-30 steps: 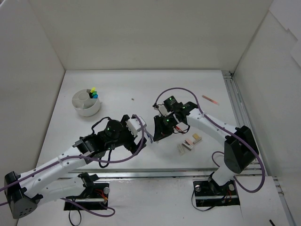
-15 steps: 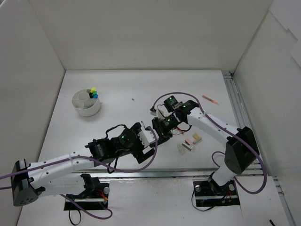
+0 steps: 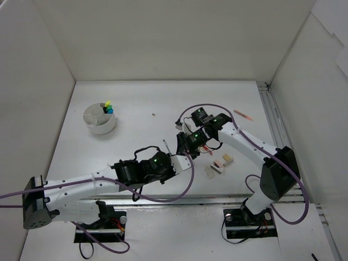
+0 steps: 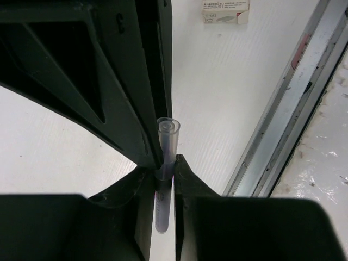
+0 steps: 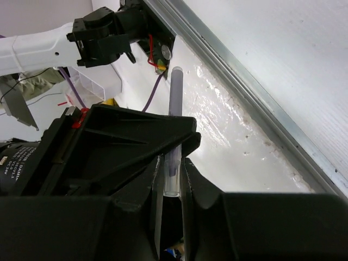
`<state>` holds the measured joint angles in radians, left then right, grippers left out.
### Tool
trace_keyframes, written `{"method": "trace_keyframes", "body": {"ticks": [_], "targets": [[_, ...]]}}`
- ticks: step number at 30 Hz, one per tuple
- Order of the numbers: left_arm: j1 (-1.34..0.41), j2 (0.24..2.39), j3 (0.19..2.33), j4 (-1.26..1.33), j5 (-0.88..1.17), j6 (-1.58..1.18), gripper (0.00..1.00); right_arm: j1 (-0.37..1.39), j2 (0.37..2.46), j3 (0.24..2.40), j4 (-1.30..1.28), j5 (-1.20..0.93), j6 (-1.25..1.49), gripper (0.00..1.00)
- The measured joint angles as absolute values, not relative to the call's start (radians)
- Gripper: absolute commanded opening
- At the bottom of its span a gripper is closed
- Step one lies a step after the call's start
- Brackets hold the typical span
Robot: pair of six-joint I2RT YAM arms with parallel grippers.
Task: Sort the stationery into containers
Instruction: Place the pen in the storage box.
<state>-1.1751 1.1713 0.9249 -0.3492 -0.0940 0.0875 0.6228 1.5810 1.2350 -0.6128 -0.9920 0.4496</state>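
Since my left arm swung rightward over the last second, both pairs of fingers now meet above the white surface (image 3: pixel 136 103). Left fingers (image 4: pixel 178 182) and right fingers (image 5: pixel 187 176) each pinch the same thin translucent pen (image 4: pixel 167 141). I judge this a handover. The round white divided plastic tub (image 3: pixel 99 128) stands well apart, far left, so the carry remains.

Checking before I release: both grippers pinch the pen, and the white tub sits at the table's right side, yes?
Not quite. The white tub sits at the table's left side, as the top view shows. The rest holds: the left gripper and the right gripper both pinch the pen.
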Motion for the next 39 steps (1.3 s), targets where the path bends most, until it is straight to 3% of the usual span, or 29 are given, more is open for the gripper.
{"method": "trace_keyframes", "body": {"ticks": [1,5,7,10,11,20,26,34,39], "targets": [[-1.175,1.172,0.926,-0.349,-0.101,0.087,0.0,0.623,1.581,1.237,-0.611,-0.99,0.45,0.02],[-1.175,1.173,0.926,-0.341,-0.138,0.082,0.0,0.623,1.581,1.258,-0.619,-0.975,0.451,0.35],[-1.169,1.171,0.926,-0.332,-0.176,0.075,0.0,0.622,1.578,1.278,-0.633,-0.941,0.444,0.62],[-1.162,1.145,0.918,-0.301,-0.232,0.06,0.0,0.603,1.562,1.301,-0.641,-0.854,0.448,0.75],[-1.158,1.135,0.913,-0.288,-0.245,0.05,0.0,0.594,1.549,1.309,-0.641,-0.809,0.451,0.87],[-1.008,0.9,0.76,-0.15,-0.433,-0.063,0.0,0.493,1.22,1.282,-0.594,-0.273,0.506,0.95],[-0.746,0.813,0.69,0.049,-0.498,-0.032,0.0,0.462,1.059,1.151,-0.54,-0.074,0.522,0.97],[-0.311,1.005,0.682,0.369,-0.357,0.016,0.0,0.412,1.126,1.135,-0.502,-0.052,0.486,0.98],[-0.145,1.194,0.738,0.462,-0.219,-0.015,0.0,0.381,1.15,1.135,-0.485,-0.056,0.451,0.98]]}}
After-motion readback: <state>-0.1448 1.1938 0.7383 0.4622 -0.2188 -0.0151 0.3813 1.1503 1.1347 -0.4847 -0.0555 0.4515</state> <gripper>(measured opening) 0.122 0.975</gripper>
